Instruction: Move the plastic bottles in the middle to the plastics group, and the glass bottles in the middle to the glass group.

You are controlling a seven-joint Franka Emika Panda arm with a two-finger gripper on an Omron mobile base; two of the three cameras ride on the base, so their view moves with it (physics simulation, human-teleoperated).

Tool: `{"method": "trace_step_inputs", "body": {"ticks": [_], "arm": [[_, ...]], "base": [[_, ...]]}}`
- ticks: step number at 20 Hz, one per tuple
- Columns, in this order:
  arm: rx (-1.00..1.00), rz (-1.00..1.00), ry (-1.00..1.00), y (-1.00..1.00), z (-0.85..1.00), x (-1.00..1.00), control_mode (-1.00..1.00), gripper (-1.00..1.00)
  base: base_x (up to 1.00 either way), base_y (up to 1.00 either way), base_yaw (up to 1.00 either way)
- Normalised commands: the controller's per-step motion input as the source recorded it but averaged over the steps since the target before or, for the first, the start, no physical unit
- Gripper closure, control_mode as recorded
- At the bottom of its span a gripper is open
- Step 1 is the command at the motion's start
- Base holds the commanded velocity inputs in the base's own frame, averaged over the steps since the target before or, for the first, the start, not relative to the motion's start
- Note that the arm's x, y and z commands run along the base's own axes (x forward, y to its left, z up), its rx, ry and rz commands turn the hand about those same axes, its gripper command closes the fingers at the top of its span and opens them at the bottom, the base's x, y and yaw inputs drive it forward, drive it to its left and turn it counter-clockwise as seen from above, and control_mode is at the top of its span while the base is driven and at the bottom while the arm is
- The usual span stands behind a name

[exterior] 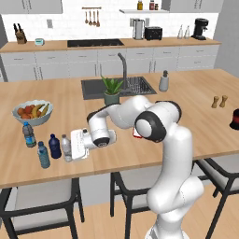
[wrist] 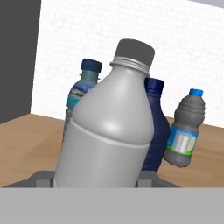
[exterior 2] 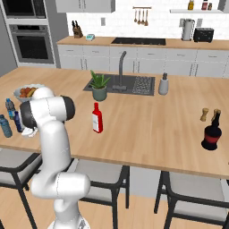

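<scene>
End effector (exterior: 76,145) grips the clear bottle (wrist: 109,127) on the surface (exterior: 140,154), touching the navy bottle (exterior: 54,146) beside the water bottles (exterior: 43,155). Releasing it tilted could topple neighbours.

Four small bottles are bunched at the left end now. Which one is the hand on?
The clear greyish bottle with the grey cap, sitting between the hand's fingers. The navy one and both blue-labelled water bottles stand apart.

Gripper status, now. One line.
Gripper: closed on the clear greyish bottle, beside the navy bottle and the blue-labelled water bottles.
</scene>
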Motion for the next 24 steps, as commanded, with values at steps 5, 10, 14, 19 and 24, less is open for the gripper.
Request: {"method": "trace_step_inputs", "body": {"ticks": [5,10,14,19,24], "arm": [[0.00,0.00,-0.01,-0.18,-0.09,0.00,-1.00,-1.00],[0.00,0.00,-0.05,-0.08,-0.01,0.00,-1.00,-1.00],[0.00,0.00,-0.03,-0.04,0.00,0.00,-1.00,-1.00],[0.00,0.00,0.00,-0.10,0.02,-0.03,-1.00,-1.00],[0.00,-0.03,0.00,-0.29,0.12,-0.19,-1.00,-1.00]], "base": [[0.00,0.00,0.00],[0.00,0.00,0.00],[0.00,0.00,0.00],[0.00,0.00,0.00],[0.00,0.00,0.00]]}}
